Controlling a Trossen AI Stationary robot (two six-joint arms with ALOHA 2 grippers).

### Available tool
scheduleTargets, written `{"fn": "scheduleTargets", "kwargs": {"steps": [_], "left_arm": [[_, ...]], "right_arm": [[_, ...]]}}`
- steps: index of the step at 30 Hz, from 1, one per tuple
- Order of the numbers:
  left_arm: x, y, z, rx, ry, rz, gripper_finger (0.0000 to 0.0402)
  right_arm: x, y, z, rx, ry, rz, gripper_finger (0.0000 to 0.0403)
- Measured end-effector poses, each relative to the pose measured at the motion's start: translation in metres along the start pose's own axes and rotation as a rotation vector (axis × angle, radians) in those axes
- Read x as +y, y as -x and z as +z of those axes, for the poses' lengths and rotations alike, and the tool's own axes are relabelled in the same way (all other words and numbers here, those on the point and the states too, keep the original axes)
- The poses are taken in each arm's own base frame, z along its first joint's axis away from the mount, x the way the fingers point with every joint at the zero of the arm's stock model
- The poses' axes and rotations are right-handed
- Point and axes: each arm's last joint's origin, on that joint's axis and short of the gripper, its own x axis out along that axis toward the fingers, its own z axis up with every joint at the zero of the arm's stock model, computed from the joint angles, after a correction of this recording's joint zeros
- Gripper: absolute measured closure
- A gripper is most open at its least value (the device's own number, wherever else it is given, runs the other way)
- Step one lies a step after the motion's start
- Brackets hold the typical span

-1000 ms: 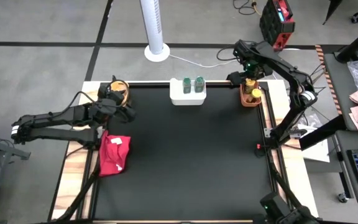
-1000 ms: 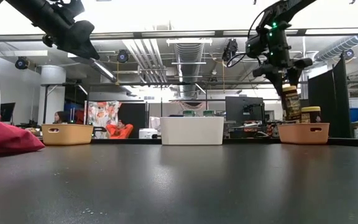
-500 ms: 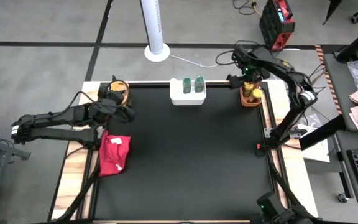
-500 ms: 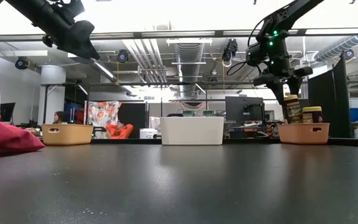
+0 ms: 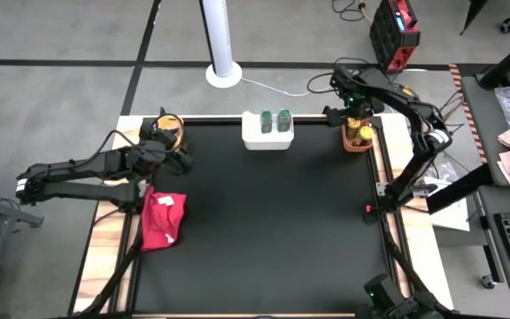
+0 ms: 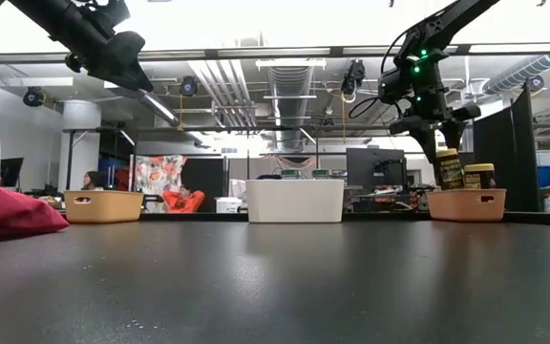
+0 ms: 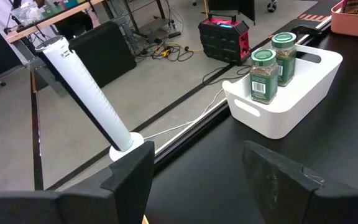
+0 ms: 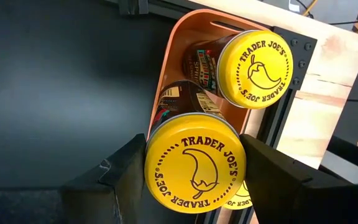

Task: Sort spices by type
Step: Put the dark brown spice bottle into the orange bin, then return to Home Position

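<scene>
My right gripper (image 8: pixel 194 165) hangs over the orange tray (image 8: pixel 166 62) at the table's far right corner, shut on a dark spice jar with a yellow lid (image 6: pixel 450 167). A second yellow-lidded jar (image 8: pixel 257 59) stands in the same tray beside it. Two green-lidded jars (image 7: pixel 272 65) stand in the white tray (image 5: pixel 266 139) at the far middle. My left gripper (image 7: pixel 197 168) waits open and empty, raised near the yellow tray (image 5: pixel 168 129) at the far left. My right gripper pinches the jar by its yellow lid, one finger (image 8: pixel 126 168) on each side of the lid's rim (image 8: pixel 153 163). The fingers come from above, pointing down. The jar hangs upright with its lower part inside the orange tray, its top a little higher than its neighbour's.
A red cloth (image 5: pixel 162 220) lies at the table's left edge. The black mat (image 5: pixel 264 230) stretches between the trays. A white pole on a round base (image 5: pixel 223 73) stands on the floor behind the table's far edge.
My right gripper has gone down with the yellow-lidded jar, lowering it upright into the orange tray beside the other jar. Its fingers have stayed on the lid.
</scene>
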Motion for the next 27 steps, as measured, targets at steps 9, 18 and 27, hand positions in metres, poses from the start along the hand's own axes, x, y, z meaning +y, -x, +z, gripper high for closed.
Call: {"fn": "scheduleTargets", "kwargs": {"steps": [9, 18, 27], "left_arm": [[0.0, 0.0, 0.0, 0.0, 0.0, 0.0, 0.0175], [0.0, 0.0, 0.0, 0.0, 0.0, 0.0, 0.0175], [0.0, 0.0, 0.0, 0.0, 0.004, -0.001, 0.0175]], "right_arm": [[0.0, 0.0, 0.0, -0.002, 0.003, 0.004, 0.0131], [0.0, 0.001, 0.0, -0.003, 0.003, 0.005, 0.0151], [-0.003, 0.035, -0.011, -0.088, -0.001, 0.09, 0.0173]]}}
